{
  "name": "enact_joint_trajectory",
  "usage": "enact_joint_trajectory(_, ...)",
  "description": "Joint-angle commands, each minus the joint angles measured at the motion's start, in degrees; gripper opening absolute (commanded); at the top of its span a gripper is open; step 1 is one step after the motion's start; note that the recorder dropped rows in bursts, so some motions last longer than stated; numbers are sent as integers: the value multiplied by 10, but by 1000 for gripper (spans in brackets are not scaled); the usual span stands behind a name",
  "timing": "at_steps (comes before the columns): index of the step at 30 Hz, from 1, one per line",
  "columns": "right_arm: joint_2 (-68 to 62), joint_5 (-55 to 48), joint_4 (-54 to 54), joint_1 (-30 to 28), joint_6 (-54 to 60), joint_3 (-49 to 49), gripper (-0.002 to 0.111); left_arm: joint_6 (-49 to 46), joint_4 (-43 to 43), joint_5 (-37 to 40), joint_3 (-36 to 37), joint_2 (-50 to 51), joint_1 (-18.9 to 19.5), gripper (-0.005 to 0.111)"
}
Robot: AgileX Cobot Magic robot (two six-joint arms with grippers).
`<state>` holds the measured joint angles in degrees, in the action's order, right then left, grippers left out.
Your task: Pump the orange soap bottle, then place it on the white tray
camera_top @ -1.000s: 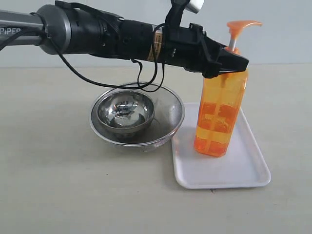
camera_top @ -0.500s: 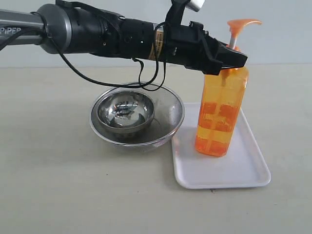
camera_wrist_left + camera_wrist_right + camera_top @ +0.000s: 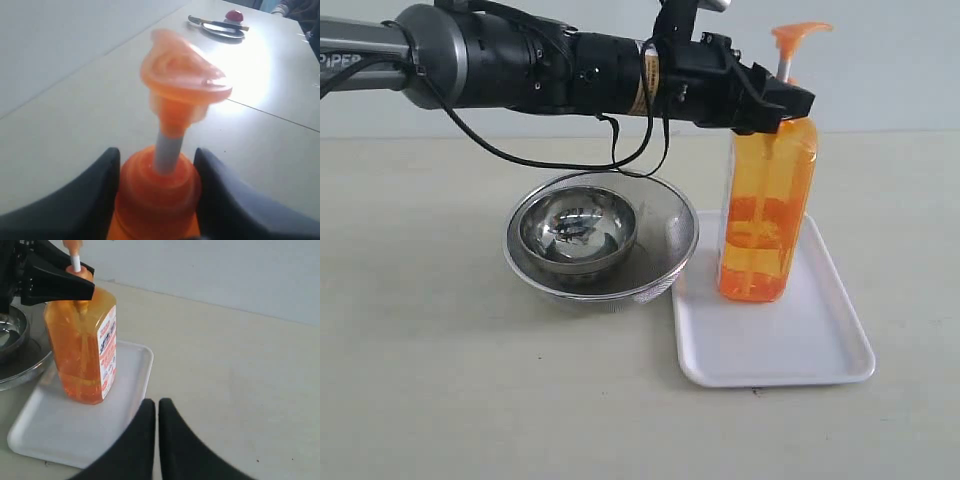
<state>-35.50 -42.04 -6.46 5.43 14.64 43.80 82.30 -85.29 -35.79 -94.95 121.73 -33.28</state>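
1. My left gripper (image 3: 788, 103) reaches in from the left, high over the table (image 3: 440, 380), and sits at the neck of the orange soap bottle (image 3: 765, 215).
2. In the left wrist view its two black fingers (image 3: 95, 195) bracket the orange collar under the pump, one on each side. They look pressed against it (I see no gap on either side). I read the jaws as partly closed and gripping the bottle by the neck.
3. The pump head (image 3: 798, 35) is up, with the white stem (image 3: 783, 68) showing between it and the collar. Nothing touches the top of the pump.
4. The bottle stands upright with its base on the white tray (image 3: 800, 340), near the tray's middle, a little to the left. Its label (image 3: 107, 352) faces my right wrist camera.
5. Just beside the tray, on the left, a small steel bowl (image 3: 578, 232) sits inside a larger steel bowl (image 3: 670, 235). The larger bowl's edge is right at the tray's rim.
6. My right gripper (image 3: 156, 402) hangs well apart from the bottle, off to the side of the tray. Its fingers are brought together with nothing between them.
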Motion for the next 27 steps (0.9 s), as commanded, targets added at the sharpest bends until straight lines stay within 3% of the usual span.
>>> enact_joint_trajectory(1, 3, 12, 55, 21, -41, -12, 0, 0, 4, 33, -1, -10, -19, 5)
enact_joint_trajectory(22, 3, 17, 70, 25, -70, -12, 0, 1, 2, 52, -1, -10, -27, 5)
enact_joint_trajectory(24, 3, 17, 70, 25, -70, -12, 0, 1, 2, 42, -1, -10, -27, 8)
enact_joint_trajectory(27, 3, 17, 70, 25, -70, -12, 0, 20, -5, 41, -1, -10, -27, 23)
